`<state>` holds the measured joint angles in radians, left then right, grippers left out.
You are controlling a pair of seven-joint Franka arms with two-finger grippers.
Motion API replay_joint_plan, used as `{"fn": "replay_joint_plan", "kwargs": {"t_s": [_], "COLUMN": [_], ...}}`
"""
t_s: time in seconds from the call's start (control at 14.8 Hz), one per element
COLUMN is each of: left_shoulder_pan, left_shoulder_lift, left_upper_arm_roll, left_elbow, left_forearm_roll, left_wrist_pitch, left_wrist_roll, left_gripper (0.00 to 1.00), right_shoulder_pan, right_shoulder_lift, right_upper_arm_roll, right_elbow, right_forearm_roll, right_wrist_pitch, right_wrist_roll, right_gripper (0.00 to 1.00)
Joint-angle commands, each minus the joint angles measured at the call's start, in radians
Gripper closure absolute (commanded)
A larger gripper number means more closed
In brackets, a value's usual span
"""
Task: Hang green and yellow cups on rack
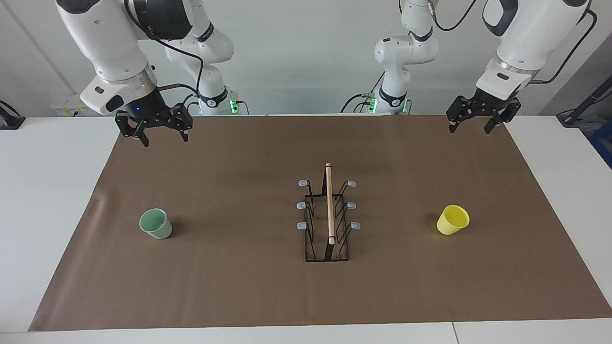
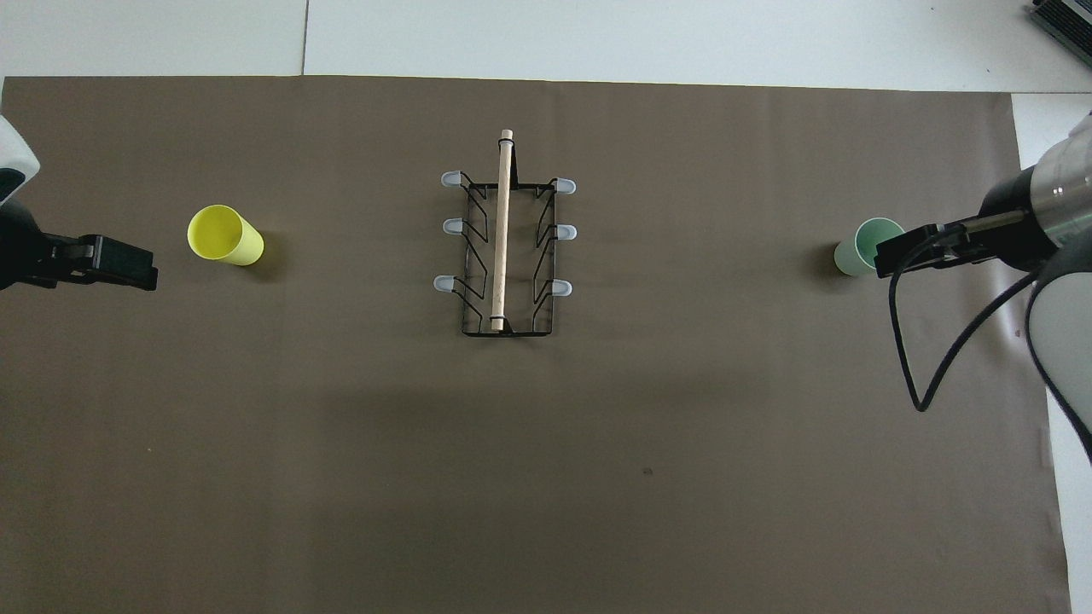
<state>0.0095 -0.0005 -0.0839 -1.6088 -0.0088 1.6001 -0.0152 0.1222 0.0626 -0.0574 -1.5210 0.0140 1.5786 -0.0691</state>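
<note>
- The brown mat (image 1: 267, 286) covers most of the table.
- The rack (image 1: 328, 220) stands at the mat's middle.
- The right gripper (image 1: 162, 137) hangs open and empty, up in the air.
- The left gripper (image 1: 471, 127) also hangs open and empty.
- The green cup (image 1: 156, 223) stands toward the right arm's end.
- The yellow cup (image 1: 452, 220) stands toward the left arm's end.

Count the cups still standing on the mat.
2. The green cup stands toward the right arm's end, the yellow cup toward the left arm's end, the rack between them. None looks hidden.
</note>
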Motion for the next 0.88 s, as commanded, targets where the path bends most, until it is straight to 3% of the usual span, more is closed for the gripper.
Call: {"fn": "replay_joint_plan", "kwargs": {"t_s": [0.0,0.2,0.34,0.61,0.81], "left_shoulder_pan": [0.017,0.018,0.064,0.208,0.28], "left_shoulder_lift": [0.101,0.23,0.254,0.301,0.361], "left_upper_arm_roll": [0.003,0.07,0.149,0.159,0.179], "left_elbow": [0.033,0.151,0.127,0.046,0.011], "left_forearm_roll": [0.029,0.007,-0.138,-0.281,-0.474], "left_wrist_pitch": [0.034,0.015,0.043,0.024,0.046], "left_wrist_roll": [-0.075,-0.157,-0.154,-0.16,-0.435], "left_gripper": [0.0,0.0,0.0,0.0,0.0], "right_shoulder_pan": [-0.022,-0.022,-0.022,-0.021,-0.021], "right_shoulder_lift": [0.013,0.013,0.013,0.009,0.006], "right_upper_arm_roll": [0.016,0.016,0.014,0.014,0.014], "right_elbow": [0.016,0.016,0.016,0.007,0.008], "right_forearm_roll": [0.02,0.02,0.02,0.02,0.02], "right_wrist_pitch": [0.008,0.009,0.009,0.009,0.008], "right_wrist_roll": [0.008,0.008,0.005,0.015,0.006], "right_gripper": [0.0,0.0,0.0,0.0,0.0]}}
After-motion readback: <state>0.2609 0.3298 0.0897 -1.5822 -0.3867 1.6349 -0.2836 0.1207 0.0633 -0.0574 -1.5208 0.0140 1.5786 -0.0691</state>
